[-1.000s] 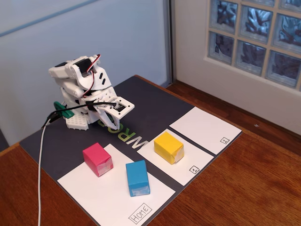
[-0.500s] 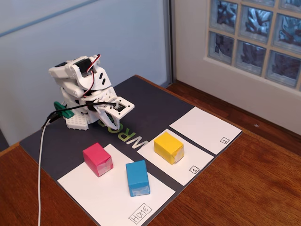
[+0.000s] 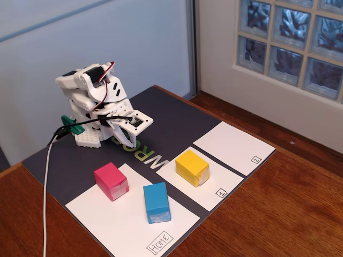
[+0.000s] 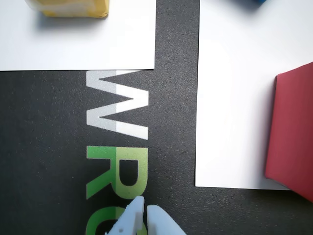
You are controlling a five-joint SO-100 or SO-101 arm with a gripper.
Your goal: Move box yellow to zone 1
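Fixed view: the yellow box (image 3: 192,167), bright with a paler end, sits mid-frame on zone 1 (image 3: 228,182).
The gripper (image 4: 145,213), bottom of the wrist view, is closed and empty.

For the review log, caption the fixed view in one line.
Small bright yellow paper-wrapped box sits on white sheet marked 1; white arm's tool rests folded, fingertips together, over the dark mat.
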